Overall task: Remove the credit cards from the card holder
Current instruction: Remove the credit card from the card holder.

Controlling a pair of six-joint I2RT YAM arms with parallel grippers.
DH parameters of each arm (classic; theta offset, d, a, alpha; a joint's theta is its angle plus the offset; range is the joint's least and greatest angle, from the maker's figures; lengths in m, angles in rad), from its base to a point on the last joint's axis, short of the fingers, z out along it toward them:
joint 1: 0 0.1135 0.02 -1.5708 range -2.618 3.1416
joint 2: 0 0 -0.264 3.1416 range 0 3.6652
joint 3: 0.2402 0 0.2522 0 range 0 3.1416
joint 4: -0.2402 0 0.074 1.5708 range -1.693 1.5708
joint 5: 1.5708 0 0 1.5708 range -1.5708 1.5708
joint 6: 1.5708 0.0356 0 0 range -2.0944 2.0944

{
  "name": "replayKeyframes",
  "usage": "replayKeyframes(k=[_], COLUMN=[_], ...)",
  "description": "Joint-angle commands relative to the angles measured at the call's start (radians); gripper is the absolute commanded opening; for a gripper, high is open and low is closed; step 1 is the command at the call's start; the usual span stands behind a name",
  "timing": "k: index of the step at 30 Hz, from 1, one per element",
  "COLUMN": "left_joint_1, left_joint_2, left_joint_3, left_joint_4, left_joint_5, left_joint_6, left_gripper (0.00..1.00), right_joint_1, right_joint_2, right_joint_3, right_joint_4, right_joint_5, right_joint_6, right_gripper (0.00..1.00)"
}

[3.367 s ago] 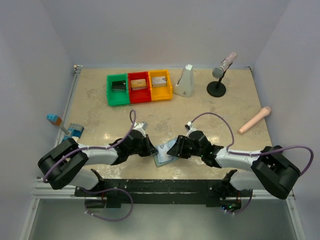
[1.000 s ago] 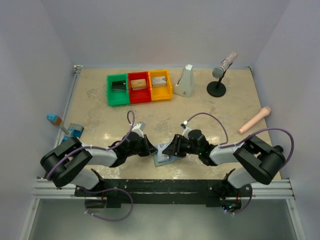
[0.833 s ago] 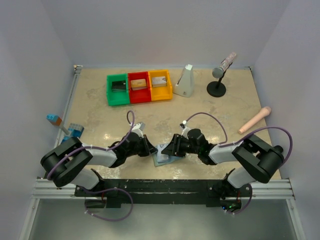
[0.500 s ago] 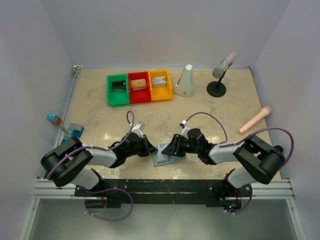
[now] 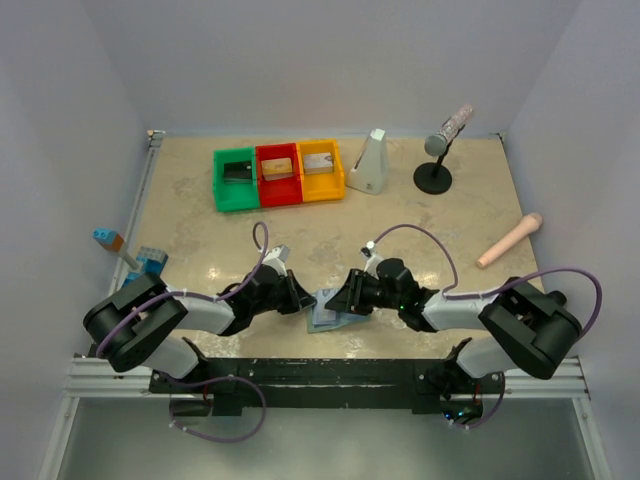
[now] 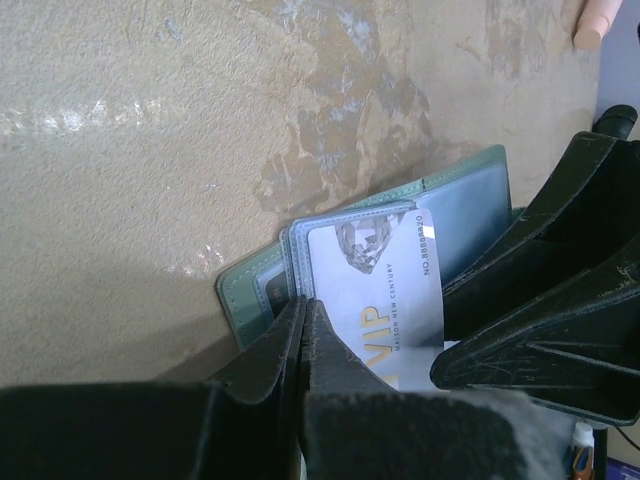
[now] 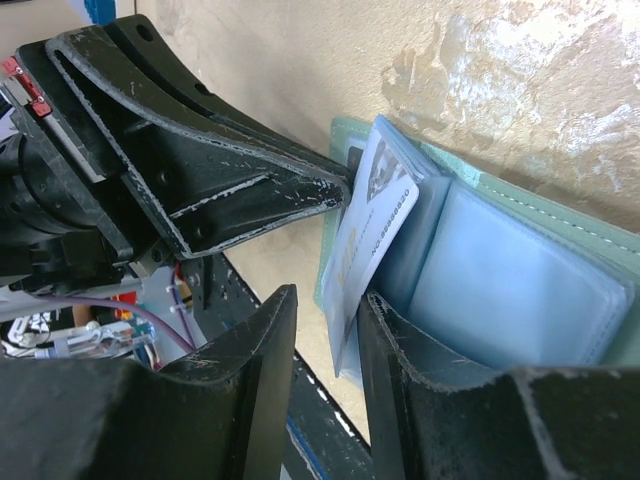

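Observation:
The card holder (image 5: 325,314) lies open near the table's front edge, grey-green (image 6: 238,292) with pale blue pockets (image 7: 520,270). A silver-grey credit card (image 6: 378,285) marked VIP sticks partway out of a pocket (image 7: 378,222). My left gripper (image 5: 303,303) is shut, and its tips (image 6: 303,308) rest on the holder's left pocket edge beside the card. My right gripper (image 5: 346,299) comes from the right and stands open (image 7: 328,295). The card's free edge lies between its fingers, close to the right one, with a gap to the left one. No black card shows clearly.
Green (image 5: 237,180), red (image 5: 278,173) and yellow (image 5: 320,170) bins stand at the back, each with a card-like item inside. A white wedge (image 5: 369,162), a microphone on a stand (image 5: 440,148), a pink rod (image 5: 509,240) and blue bricks (image 5: 140,260) lie around.
The right gripper has moved in from the right to the card holder and its jaws have narrowed slightly about the card. The left gripper has stayed shut on the holder's edge.

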Motion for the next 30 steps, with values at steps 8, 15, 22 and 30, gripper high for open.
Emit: replayKeyframes(k=[8, 15, 22, 30], left_joint_1=[-0.019, -0.019, -0.019, -0.019], left_joint_2=[0.059, 0.067, 0.074, 0.082], left_joint_3=[-0.042, -0.047, -0.047, -0.049], left_joint_4=[-0.203, -0.204, -0.200, -0.195], left_joint_5=[-0.044, -0.050, -0.052, -0.053], left_joint_6=[0.027, 0.027, 0.027, 0.025], left_gripper=[0.00, 0.00, 0.00, 0.00], right_joint_1=[0.002, -0.001, -0.005, -0.010], right_joint_2=[-0.077, -0.097, -0.128, -0.159], right_joint_3=[-0.004, -0.013, -0.024, -0.027], right_joint_4=[0.027, 0.010, -0.031, -0.068], right_joint_5=[0.016, 0.029, 0.049, 0.061], right_joint_6=[-0.005, -0.008, -0.014, -0.024], right_gripper=[0.33, 0.31, 0.30, 0.29])
